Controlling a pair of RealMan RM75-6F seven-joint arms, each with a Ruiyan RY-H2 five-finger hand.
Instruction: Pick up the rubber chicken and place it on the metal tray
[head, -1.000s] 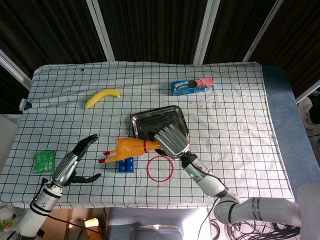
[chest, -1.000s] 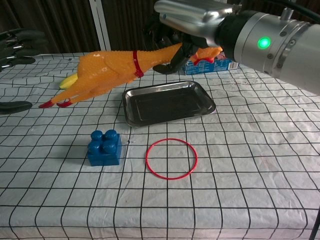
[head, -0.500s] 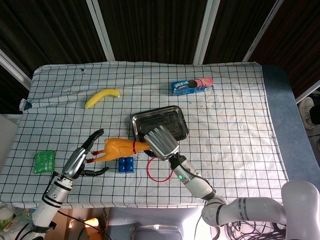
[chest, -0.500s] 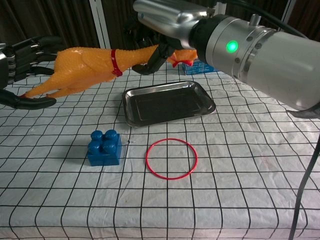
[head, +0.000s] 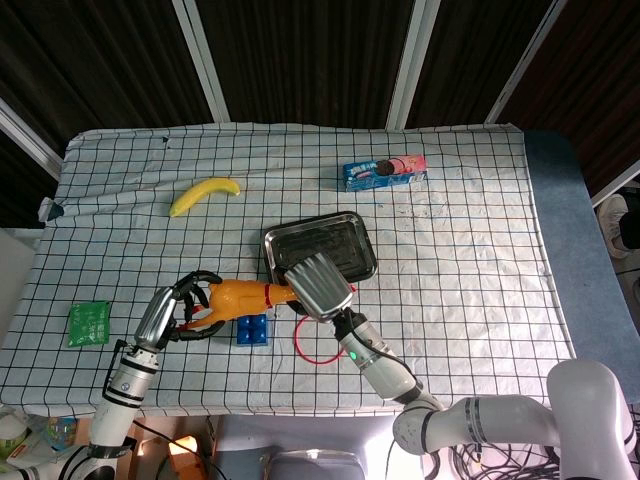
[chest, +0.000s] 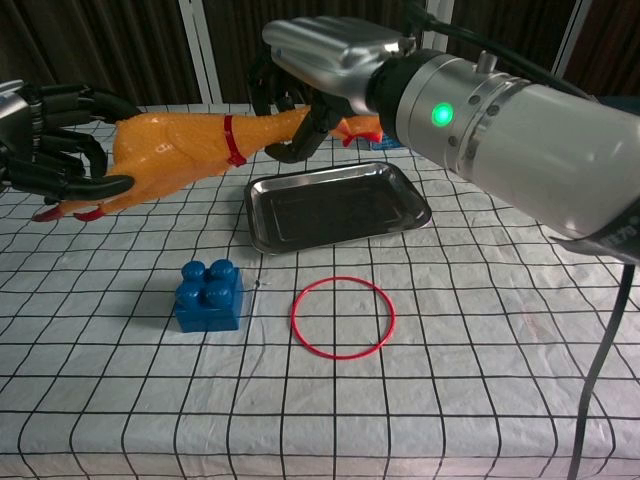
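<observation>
Now gripped at both ends above the bench: orange rubber chicken (chest: 195, 150), long axis left-right, neck in right hand (chest: 320, 75), rump in left hand (chest: 50, 140); rectangular metal tray (chest: 335, 205) just beneath right fingers (chest: 285, 150).

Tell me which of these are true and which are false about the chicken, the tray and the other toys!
1. Both hands hold the rubber chicken. True: the left hand grips its body, the right hand its neck.
2. The chicken lies on the metal tray. False: it is in the air.
3. The blue block sits inside the red ring. False: it sits beside it.
4. A banana lies on the cloth. True.
</observation>
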